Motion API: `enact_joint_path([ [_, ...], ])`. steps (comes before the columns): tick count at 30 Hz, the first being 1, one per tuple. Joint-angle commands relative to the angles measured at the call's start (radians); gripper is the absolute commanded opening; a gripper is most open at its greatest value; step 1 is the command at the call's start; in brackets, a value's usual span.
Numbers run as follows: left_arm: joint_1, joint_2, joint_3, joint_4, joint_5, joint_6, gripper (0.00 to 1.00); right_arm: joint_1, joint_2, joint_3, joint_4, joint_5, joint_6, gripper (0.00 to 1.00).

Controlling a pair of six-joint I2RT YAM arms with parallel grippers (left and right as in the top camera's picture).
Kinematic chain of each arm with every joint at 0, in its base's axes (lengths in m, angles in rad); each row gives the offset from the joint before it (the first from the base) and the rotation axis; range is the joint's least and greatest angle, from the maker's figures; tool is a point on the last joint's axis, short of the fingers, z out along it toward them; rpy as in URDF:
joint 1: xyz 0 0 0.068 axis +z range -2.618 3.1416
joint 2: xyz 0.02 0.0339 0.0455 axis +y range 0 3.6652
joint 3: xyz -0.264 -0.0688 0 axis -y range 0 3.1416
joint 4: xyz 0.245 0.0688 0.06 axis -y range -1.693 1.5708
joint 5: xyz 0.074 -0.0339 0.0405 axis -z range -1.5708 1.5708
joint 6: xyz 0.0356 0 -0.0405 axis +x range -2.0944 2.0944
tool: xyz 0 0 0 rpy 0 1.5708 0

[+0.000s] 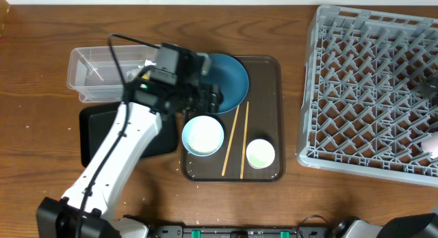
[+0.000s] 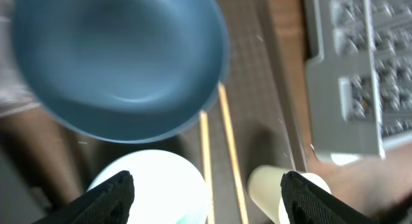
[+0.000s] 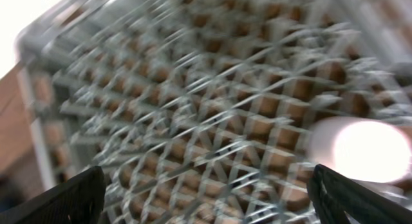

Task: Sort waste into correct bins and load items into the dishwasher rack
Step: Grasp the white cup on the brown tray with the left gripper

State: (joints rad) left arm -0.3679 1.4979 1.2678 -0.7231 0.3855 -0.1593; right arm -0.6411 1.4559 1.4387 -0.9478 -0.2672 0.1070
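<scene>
Carrying blue bowl (image 1: 233, 77), white bowl (image 1: 202, 135), cup (image 1: 260, 153), chopsticks (image 1: 233, 139) — brown tray (image 1: 265, 115), left gripper (image 2: 206, 185), right gripper (image 3: 206, 182) splayed wide

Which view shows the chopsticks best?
Overhead: both chopsticks show at full length on the brown tray, between the white bowl and a cup. Left wrist shows them blurred and cut off at the bottom edge. Right wrist shows the rack and a white object in it, no chopsticks.
</scene>
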Motion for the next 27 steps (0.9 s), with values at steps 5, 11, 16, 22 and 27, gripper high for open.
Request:
enact_joint_path([
  [5, -0.16, 0.018, -0.05, -0.042, -0.002, 0.009, 0.75, 0.258, 0.003, -0.014, 0.013, -0.036, -0.034, 0.99],
  [11, -0.269, 0.04, -0.106, -0.04, -0.004, 0.009, 0.76, 0.381, 0.003, -0.014, 0.021, 0.008, -0.034, 0.99],
  [16, -0.332, 0.095, -0.154, -0.005, -0.044, 0.009, 0.76, 0.407, 0.003, -0.014, 0.02, 0.008, -0.034, 0.99],
  [22, -0.353, 0.203, -0.168, 0.057, -0.039, 0.008, 0.54, 0.407, 0.003, -0.014, 0.019, 0.009, -0.034, 0.99],
  [27, -0.343, 0.227, -0.163, 0.063, -0.04, 0.009, 0.06, 0.407, 0.003, -0.014, 0.019, 0.009, -0.034, 0.99],
])
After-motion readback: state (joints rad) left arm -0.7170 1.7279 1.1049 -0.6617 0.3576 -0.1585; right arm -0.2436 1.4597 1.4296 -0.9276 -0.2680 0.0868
